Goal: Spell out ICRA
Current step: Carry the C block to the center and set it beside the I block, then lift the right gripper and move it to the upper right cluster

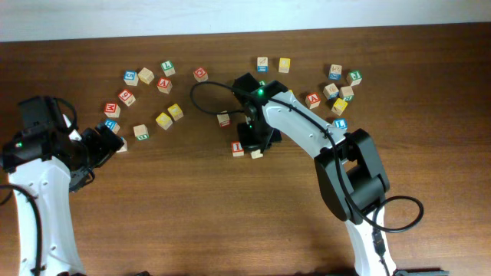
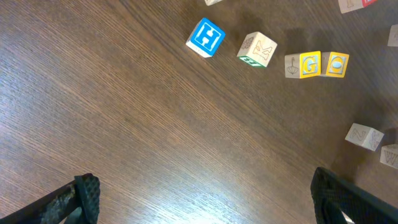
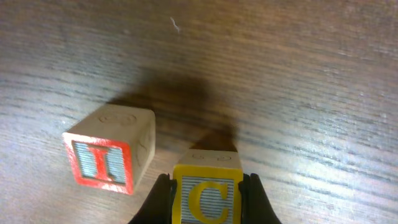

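In the right wrist view my right gripper (image 3: 207, 182) is shut on the yellow-bordered C cube (image 3: 207, 194), one finger pressed on each side, low over the table. The red-bordered I cube (image 3: 109, 158) lies just left of it, apart and slightly turned. From overhead the I cube (image 1: 238, 149) and C cube (image 1: 256, 153) sit mid-table under the right gripper (image 1: 254, 142). A red-lettered cube that looks like an A (image 1: 313, 100) lies at back right. The R is too small to read. My left gripper (image 1: 115, 142) stands open and empty at the left, its fingers (image 2: 87, 196) wide apart.
Loose letter cubes lie in two clusters, back left (image 1: 146, 75) and back right (image 1: 336, 90). One lone cube (image 1: 224, 119) sits behind the I. The left wrist sees a blue H cube (image 2: 206, 37), an M cube (image 2: 257, 50) and a yellow G cube (image 2: 309, 64).
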Motion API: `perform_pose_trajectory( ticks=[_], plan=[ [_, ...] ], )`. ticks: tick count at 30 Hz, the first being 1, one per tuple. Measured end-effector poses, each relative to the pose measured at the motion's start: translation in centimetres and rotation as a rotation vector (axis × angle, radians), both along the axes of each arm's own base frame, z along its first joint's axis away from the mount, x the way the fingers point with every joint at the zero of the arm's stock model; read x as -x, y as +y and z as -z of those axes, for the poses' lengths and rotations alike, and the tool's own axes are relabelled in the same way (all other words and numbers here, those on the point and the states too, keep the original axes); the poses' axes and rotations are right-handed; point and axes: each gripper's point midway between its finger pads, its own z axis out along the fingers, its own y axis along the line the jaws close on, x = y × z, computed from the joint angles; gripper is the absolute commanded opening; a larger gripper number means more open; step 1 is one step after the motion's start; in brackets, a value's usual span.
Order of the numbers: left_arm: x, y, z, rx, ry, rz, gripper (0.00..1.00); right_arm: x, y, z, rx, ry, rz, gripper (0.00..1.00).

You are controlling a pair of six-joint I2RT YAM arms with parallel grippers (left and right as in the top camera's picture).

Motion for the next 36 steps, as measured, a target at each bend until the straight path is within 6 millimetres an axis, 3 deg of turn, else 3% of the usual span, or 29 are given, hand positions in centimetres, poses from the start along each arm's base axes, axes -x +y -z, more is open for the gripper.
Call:
perform_pose_trajectory(
  ticks=[6,16,20,23,29,34,36],
  plan=[
    [0.0,0.0,0.0,0.0,0.0,0.0,0.99,-1.0,0.7,-0.1,-0.025,-0.044,-0.002,0.05],
    [0.0,0.0,0.0,0.0,0.0,0.0,0.99,-2.0,0.9,-0.2,-0.029,-0.087,-0.002,0.2],
    [0.0,0.0,0.0,0.0,0.0,0.0,0.99,-1.7,0.5,-0.1,-0.012,-0.072,0.013,0.31],
    [0.0,0.0,0.0,0.0,0.0,0.0,0.99,-1.1,0.2,0.0,-0.002,-0.045,0.023,0.46],
    [0.0,0.0,0.0,0.0,0.0,0.0,0.99,-0.7,0.5,0.0,-0.019,-0.026,0.026,0.62],
    [0.0,0.0,0.0,0.0,0.0,0.0,0.99,-0.3,-0.2,-0.7,-0.006,0.008,0.038,0.66],
    [0.0,0.0,0.0,0.0,0.0,0.0,0.99,-1.8,-0.8,-2.3,-0.022,-0.014,0.066,0.67]
  ],
)
